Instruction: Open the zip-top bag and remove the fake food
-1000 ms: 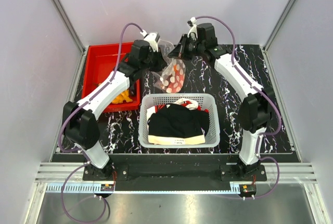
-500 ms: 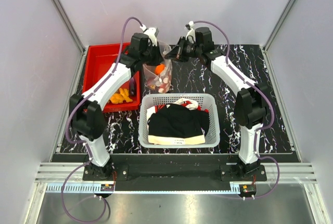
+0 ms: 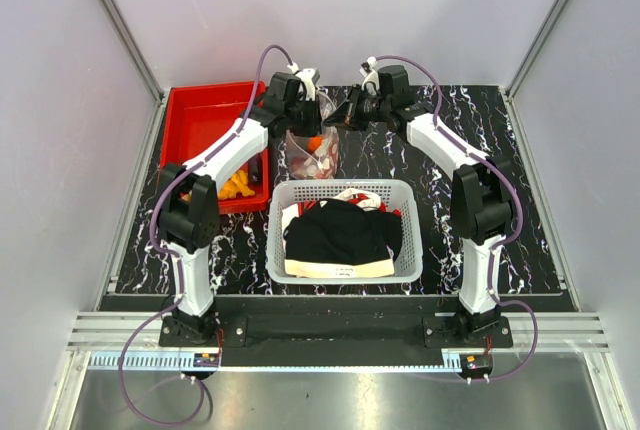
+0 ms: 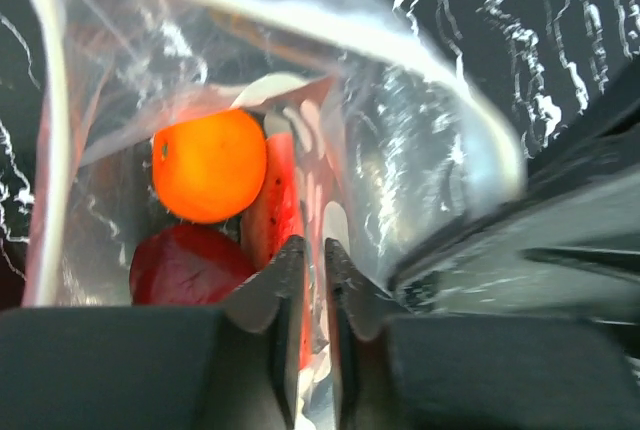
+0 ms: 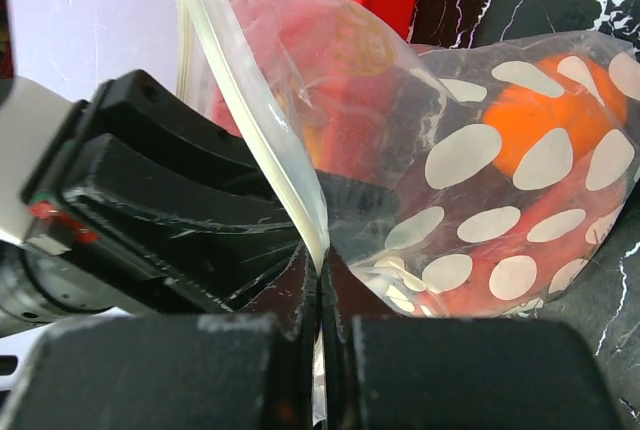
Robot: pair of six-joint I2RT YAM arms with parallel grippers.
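Observation:
The zip-top bag [image 3: 312, 147] hangs above the dark table behind the basket, held up by its mouth between both grippers. My left gripper [image 3: 303, 102] pinches one side of the mouth; in the left wrist view its jaws [image 4: 312, 252] are nearly together with clear film between them. Through the open mouth I see fake food: an orange fruit [image 4: 208, 165], a dark red fruit [image 4: 185, 265] and a pink-red wedge [image 4: 272, 200]. My right gripper [image 3: 342, 115] is shut on the other zip strip [image 5: 319, 260]. Pale discs [image 5: 462, 155] are printed on the bag wall [image 5: 400, 80].
A red bin [image 3: 205, 115] stands at the back left with tan-orange pieces [image 3: 237, 185] in it. A white mesh basket [image 3: 411, 264] of black and white clothes sits just in front of the hanging bag. Grey walls close in the table on three sides.
Both grippers have lowered the bag's mouth. The bag now hangs narrower and more upright. The left arm reaches further toward the back centre.

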